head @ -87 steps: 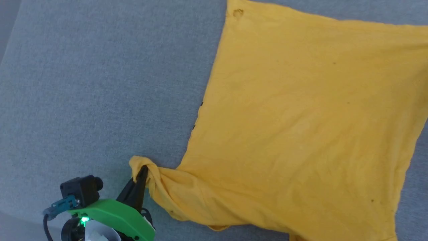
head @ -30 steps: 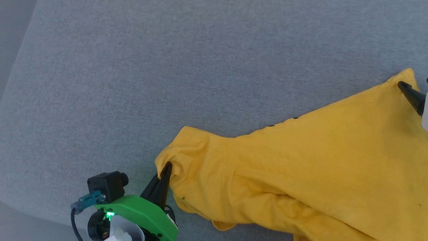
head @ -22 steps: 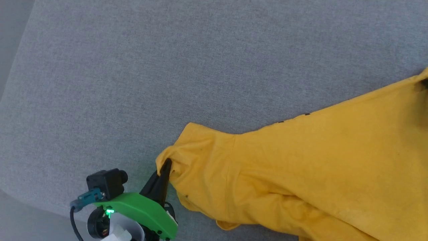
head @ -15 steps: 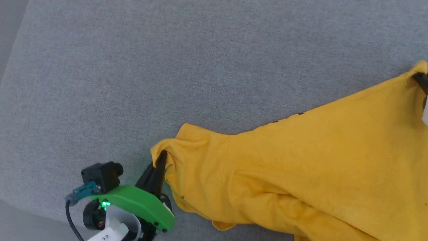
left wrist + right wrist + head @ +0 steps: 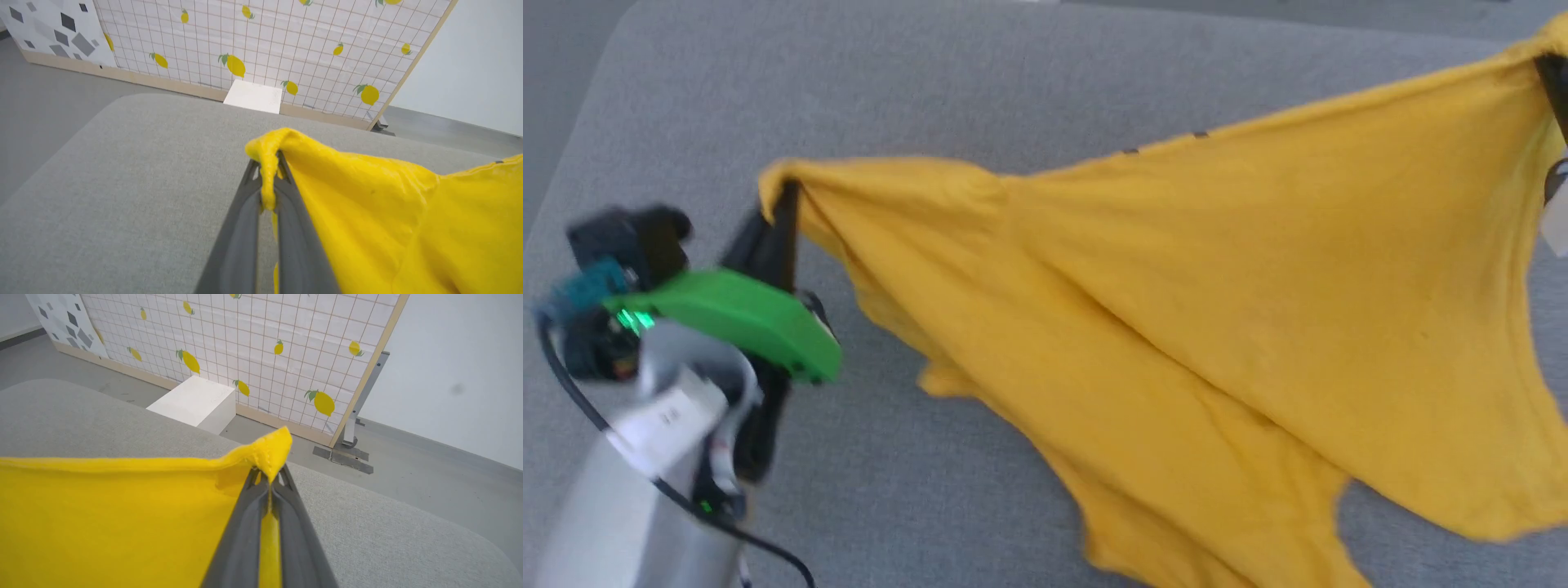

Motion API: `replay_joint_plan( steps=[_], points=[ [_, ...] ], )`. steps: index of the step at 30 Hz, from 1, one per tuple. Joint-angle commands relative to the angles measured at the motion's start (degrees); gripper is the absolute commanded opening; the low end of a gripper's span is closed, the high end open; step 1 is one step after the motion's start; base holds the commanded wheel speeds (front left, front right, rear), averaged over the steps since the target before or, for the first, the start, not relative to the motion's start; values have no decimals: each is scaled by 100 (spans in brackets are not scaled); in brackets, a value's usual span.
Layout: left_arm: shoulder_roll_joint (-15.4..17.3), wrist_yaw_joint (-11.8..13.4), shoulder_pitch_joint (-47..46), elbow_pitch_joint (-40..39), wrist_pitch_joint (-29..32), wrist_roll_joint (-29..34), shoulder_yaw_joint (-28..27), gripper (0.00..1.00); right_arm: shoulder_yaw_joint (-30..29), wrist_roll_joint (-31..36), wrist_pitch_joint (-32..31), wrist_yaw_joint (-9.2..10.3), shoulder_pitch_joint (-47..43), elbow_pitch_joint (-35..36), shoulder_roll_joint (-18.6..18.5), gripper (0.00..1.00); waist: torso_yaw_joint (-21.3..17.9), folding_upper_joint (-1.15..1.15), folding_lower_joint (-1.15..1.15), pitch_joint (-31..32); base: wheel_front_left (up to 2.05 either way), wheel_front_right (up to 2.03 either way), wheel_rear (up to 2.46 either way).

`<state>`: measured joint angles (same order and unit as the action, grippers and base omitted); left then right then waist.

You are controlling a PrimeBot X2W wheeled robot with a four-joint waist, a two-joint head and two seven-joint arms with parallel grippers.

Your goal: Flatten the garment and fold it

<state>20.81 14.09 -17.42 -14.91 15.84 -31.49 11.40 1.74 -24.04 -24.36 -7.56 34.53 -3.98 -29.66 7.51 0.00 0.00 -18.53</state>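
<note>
Fingers of the left gripper (image 5: 267,163) are clamping tight on a bunched edge of the garment (image 5: 1258,286), while those of the right gripper (image 5: 269,473) are pinching a stitched corner at its far end. Both are holding it up above the grey worktop (image 5: 931,73), well apart, so the yellow cloth is stretching between them and its lower part is sagging in folds. This is probably meant to let it hang open before being laid flat.
</note>
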Motion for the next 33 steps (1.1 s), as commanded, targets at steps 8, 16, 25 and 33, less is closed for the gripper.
replay_joint_plan(
  steps=[8, 16, 25, 33],
  points=[
    [468, -137, -1889, 546, 247, 424, -167, 0, 213, 115, 340, 8, 945, -136, 225, 0, -614, 0, 0, 1035, 0, 0, 0],
    [584, -337, -3497, 1563, 354, 793, 71, 0, 569, 241, 375, 8, 1885, -677, 528, 0, -800, 0, 0, 1432, 0, 0, 0],
    [658, -467, -4698, 2420, 570, 1077, 293, 0, 992, 245, 272, 8, 2545, -1230, 711, 0, -956, 0, 0, 1599, 0, 0, 0],
    [615, -580, -5612, 2972, 807, 1048, 339, 0, 1236, 190, -118, 8, 3170, -1523, 774, 0, -1176, 0, 0, 1239, 0, 0, 0]
  ],
)
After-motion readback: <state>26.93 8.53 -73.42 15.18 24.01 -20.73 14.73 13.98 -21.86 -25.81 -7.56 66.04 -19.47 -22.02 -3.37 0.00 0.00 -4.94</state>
